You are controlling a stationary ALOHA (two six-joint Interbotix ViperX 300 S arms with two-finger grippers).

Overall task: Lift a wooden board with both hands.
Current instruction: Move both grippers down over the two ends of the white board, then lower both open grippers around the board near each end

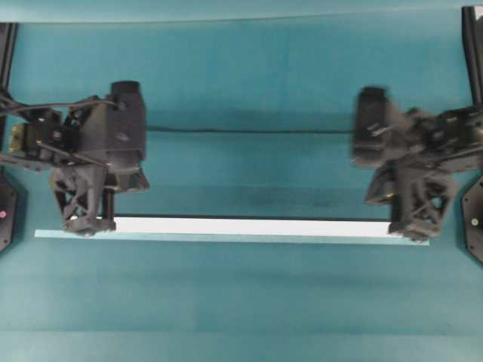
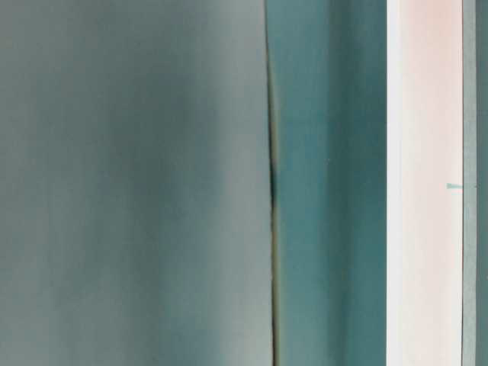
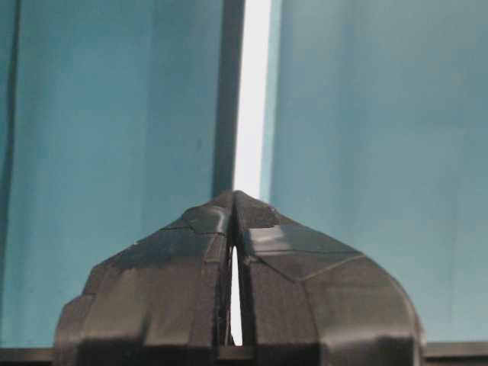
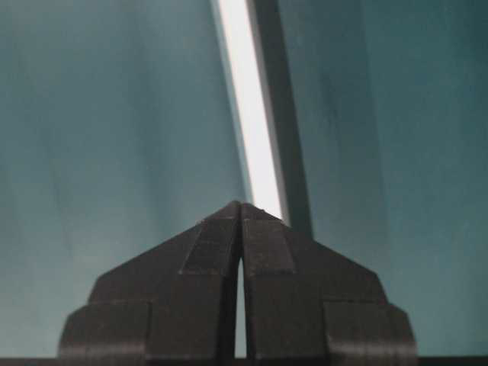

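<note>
Two black lattice-fingered grippers, left (image 1: 89,223) and right (image 1: 411,228), each closed and empty over one end of the long white wooden board (image 1: 249,226) lying on the teal table (image 1: 249,302).

Robot lab bench: teal tabletop (image 1: 249,68), two mounted arms.

The left gripper (image 1: 89,224) sits far left, its fingers pressed together. The right gripper (image 1: 408,228) mirrors it far right, likewise clamped.

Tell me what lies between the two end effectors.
Only the wooden board spans from left end effector to right end effector, seen overhead.
</note>
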